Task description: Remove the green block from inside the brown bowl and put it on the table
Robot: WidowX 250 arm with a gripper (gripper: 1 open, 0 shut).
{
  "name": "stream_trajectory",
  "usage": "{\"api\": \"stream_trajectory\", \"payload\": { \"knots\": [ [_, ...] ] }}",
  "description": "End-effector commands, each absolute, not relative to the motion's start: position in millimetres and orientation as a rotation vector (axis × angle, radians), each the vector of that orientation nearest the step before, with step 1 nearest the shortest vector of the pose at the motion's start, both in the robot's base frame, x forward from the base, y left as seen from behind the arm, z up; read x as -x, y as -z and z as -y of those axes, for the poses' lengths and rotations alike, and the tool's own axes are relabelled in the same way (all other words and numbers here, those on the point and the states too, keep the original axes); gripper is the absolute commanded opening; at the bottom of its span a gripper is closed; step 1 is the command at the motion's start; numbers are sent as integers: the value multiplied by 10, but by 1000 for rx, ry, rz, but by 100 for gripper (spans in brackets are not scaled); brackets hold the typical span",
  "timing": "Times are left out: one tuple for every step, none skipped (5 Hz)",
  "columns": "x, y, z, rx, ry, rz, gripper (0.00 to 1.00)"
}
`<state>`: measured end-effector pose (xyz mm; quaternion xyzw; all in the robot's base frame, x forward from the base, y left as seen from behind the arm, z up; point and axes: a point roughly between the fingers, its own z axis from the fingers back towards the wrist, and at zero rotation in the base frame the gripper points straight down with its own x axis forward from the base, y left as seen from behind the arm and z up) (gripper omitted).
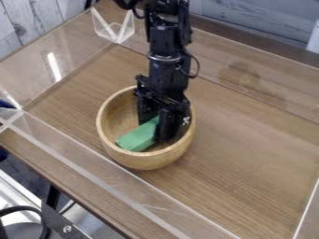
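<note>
One black gripper (156, 119) clamped on the green block (138, 137), down inside the brown bowl (104, 118). Block slanting against the bowl's interior, near end toward the camera. Bowl resting on the wood-grain desk (237, 154).

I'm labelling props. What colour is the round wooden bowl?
Light brown, seen in the camera view.
</note>
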<state>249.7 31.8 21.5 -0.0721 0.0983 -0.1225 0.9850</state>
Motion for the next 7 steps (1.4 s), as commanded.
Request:
{"api": "stream_trajectory", "payload": {
  "knots": [
    [-2500, -234, -300, 168, 251, -162, 0],
    [-2457, -262, -260, 184, 266, -135, 0],
    [-2412, -291, -203, 201, 283, -107, 100],
    [-2405, -259, -207, 215, 280, -102, 0],
    [-2397, -246, -201, 229, 277, -95, 0],
    [-2417, -254, -139, 225, 282, -101, 0],
    [-2435, -264, -85, 221, 285, -108, 0]
  ]
}}
